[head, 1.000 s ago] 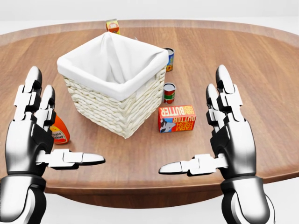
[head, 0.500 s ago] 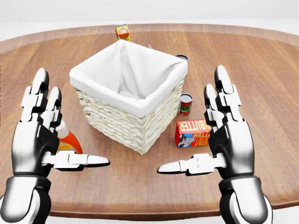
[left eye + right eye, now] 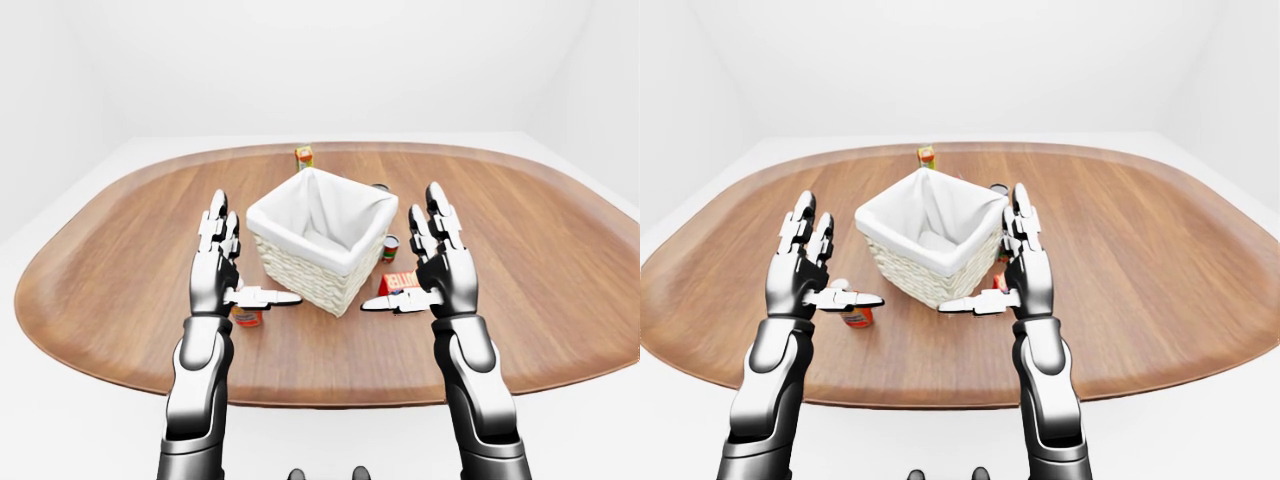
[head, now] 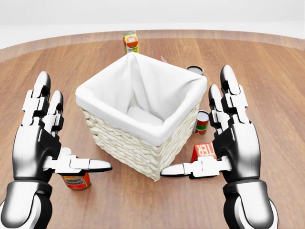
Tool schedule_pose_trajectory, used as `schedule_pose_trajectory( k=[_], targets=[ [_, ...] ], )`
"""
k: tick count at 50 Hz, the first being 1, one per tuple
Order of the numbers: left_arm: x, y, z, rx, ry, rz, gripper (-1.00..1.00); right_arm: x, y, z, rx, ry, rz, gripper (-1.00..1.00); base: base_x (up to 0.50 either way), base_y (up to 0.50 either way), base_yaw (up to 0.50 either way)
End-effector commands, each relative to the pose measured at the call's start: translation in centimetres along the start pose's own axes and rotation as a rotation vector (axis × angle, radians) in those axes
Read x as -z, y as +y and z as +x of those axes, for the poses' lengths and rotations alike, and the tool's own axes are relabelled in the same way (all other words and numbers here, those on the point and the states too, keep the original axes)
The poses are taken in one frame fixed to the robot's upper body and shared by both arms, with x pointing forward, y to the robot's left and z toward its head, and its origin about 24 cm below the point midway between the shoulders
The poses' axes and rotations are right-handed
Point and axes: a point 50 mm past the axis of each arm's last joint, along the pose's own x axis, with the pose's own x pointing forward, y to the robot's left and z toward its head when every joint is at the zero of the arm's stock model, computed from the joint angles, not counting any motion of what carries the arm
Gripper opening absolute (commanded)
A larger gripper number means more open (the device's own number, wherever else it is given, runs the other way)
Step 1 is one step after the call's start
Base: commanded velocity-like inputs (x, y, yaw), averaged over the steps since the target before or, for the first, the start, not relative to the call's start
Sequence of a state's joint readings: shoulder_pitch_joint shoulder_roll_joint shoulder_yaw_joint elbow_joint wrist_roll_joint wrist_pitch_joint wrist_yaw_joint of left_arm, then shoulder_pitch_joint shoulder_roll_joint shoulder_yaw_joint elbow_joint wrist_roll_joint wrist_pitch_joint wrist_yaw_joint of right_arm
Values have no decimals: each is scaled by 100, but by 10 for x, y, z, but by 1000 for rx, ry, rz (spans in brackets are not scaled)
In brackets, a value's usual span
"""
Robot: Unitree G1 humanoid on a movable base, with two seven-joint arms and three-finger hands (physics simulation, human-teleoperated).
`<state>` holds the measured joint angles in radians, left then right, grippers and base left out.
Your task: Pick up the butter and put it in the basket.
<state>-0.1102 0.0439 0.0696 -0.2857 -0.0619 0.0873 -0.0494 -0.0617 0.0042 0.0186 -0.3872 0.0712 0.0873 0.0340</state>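
The butter [image 4: 204, 150] is a red box lying on the wooden table [image 4: 271, 71], just right of the basket's near corner; my right palm and thumb hide most of it in the head view. The white-lined wicker basket [image 4: 143, 119] stands in the middle, between my hands. My right hand [image 4: 218, 143] is open, fingers up and thumb pointing left, raised beside the butter. On the other side of the basket my left hand [image 4: 52, 143] is open and holds nothing.
A white-capped bottle [image 4: 76, 180] lies under my left thumb. A small can [image 4: 202, 121] stands right of the basket, another can [image 4: 195, 70] above it. A juice carton [image 4: 130, 42] stands near the table's upper edge.
The camera has moved closer: basket, butter and bottle slid down and to the right in the head view. The butter now sits mostly behind my right hand. Both hands stay open.
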Motion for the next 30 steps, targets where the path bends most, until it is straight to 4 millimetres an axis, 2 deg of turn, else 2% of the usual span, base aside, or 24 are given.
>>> schedule_pose_trajectory(
  k=[1,17,30],
  targets=[
    [1,0,-1,-2,6,-2,100,0,-1,-1,8,2,10,100,34,0,0],
    [4,0,-1,-3,17,-4,100,3,-2,-3,6,14,0,100,33,0,0],
    [5,1,-2,-7,21,-4,100,5,-2,-3,11,23,-8,100,1,0,0]
  ],
)
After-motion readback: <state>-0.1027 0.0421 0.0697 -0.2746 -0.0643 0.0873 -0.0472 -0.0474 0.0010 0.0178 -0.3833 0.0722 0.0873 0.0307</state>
